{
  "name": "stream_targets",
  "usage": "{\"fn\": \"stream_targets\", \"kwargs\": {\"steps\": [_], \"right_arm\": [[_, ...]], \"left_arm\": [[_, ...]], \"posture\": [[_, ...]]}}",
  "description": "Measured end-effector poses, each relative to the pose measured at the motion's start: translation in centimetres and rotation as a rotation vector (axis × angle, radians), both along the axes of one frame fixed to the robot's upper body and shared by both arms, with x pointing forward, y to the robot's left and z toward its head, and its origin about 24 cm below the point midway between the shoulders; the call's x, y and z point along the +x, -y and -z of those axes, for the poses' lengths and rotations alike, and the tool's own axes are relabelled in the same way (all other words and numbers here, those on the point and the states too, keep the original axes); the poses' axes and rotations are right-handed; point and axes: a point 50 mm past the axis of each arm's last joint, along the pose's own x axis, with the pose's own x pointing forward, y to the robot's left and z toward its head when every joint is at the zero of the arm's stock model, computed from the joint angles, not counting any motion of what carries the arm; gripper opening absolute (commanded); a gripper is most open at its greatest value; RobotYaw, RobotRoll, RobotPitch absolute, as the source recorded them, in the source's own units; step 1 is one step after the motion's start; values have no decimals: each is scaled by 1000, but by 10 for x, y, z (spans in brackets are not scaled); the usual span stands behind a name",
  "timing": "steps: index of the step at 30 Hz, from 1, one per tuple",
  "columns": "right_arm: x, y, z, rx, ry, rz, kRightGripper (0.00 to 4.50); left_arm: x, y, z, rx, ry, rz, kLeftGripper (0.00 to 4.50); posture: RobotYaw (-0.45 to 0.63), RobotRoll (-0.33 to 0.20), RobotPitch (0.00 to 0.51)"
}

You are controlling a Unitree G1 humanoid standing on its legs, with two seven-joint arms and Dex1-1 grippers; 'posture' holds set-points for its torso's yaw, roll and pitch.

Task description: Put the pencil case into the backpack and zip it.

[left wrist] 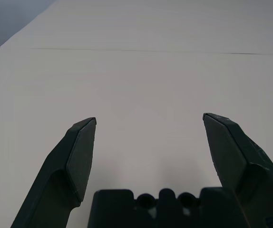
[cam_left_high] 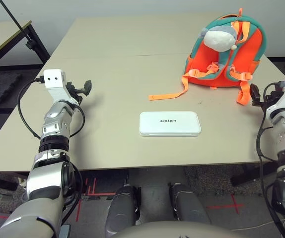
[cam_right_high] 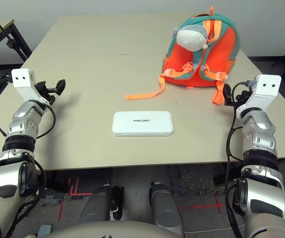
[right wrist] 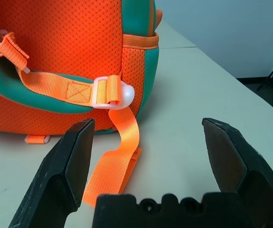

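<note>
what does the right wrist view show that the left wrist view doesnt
Right wrist view: the backpack close ahead of the open right gripper, its orange mesh side with teal trim, a white strap buckle, and an orange strap end trailing onto the table.

Left wrist view: bare tabletop ahead of the open left gripper, crossed by a thin seam line.

Both: two black fingers spread wide with nothing between them, over the same pale table.

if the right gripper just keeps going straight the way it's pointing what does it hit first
Most likely the loose orange strap trailing on the table, then the backpack just behind it. The right gripper is open and empty, aimed near the bag's corner, so depth is uncertain.
</note>
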Motion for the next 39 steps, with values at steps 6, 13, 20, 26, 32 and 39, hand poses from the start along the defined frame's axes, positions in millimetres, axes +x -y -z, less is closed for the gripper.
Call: {"fn": "stream_targets", "kwargs": {"steps": [6,13,20,26,32,39], "right_arm": [[0,1,-1,-4,2,2,4468],[0,1,-1,-4,2,2,4468],[0,1,0,-3,-1,-1,4468],[0,1,0,-4,-1,-3,4468],[3,-4,0,-24,-16,-41,4468],[4,-15,-4,-75,-44,-155,4468]], "left_arm": [[0,0,0,2,-1,3,4500],[0,1,0,3,-2,14,4500],[2,7,-8,-55,-18,81,4500],[2,24,-24,-140,-52,243,4500],[-5,46,-35,-267,-162,426,4500],[-22,57,-24,-475,-404,544,4500]], "posture": [[-169,0,74],[-150,0,79],[-148,0,73],[-137,0,72],[-134,0,70],[-151,0,69]]}}
